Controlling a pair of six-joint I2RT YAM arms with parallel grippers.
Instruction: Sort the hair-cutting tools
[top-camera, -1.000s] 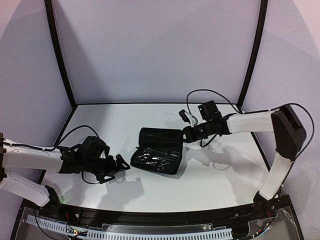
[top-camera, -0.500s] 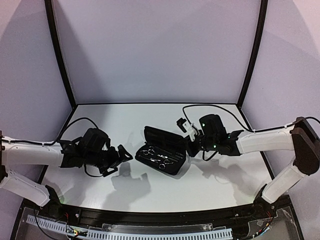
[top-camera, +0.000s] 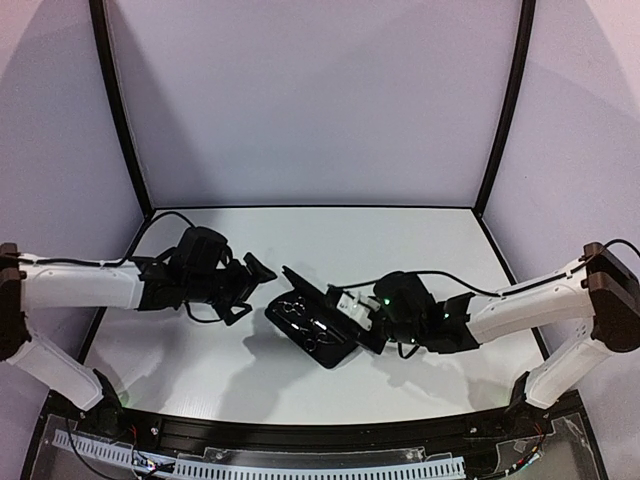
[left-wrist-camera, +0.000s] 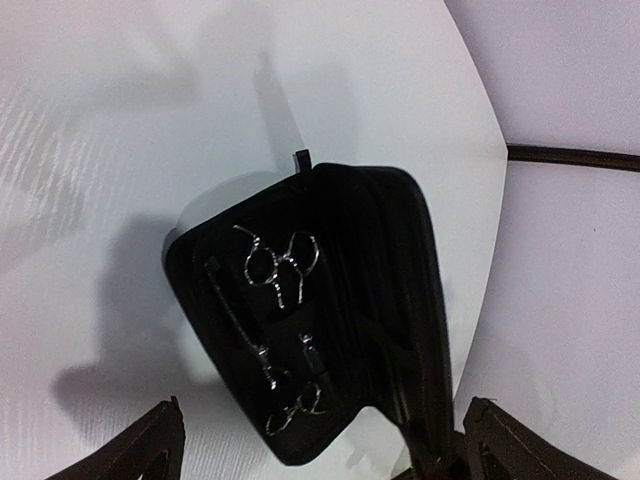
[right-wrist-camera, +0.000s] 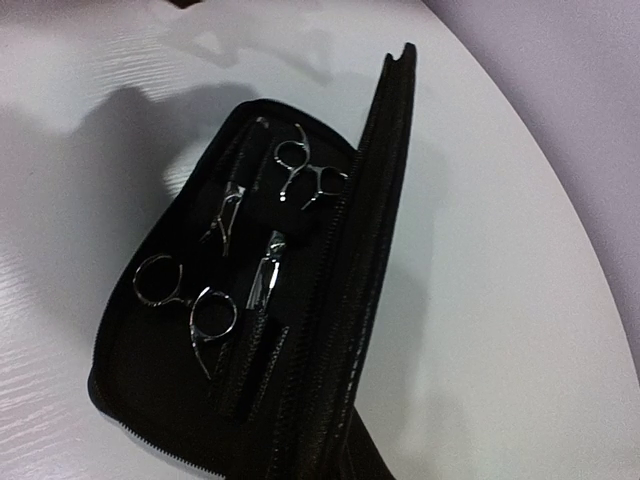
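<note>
Hovering just left of the case (right-wrist-camera: 125, 385), the left end effector (top-camera: 247, 292) has its fingers spread wide and holds nothing — its camera looks between them into the case's open side. The right end effector (top-camera: 362, 322) sits against the raised lid (right-wrist-camera: 350, 300) at the case's right side; its fingers are out of its own camera's view, so whether they pinch the lid cannot be told. The case lies on the white table (top-camera: 420, 240) between the arms, lid tilted up nearly on edge. In its lower half lie two silver scissors, one (right-wrist-camera: 185, 305) nearer the right arm, one (right-wrist-camera: 305, 175) farther in. The black combs cannot be made out against the black lining. By my reading the task is midway through closing the case — the lid is being lifted and no tool is out. The next move likely calls for the lid to be swung down shut, then for the case to be held closed between the two grippers.
</note>
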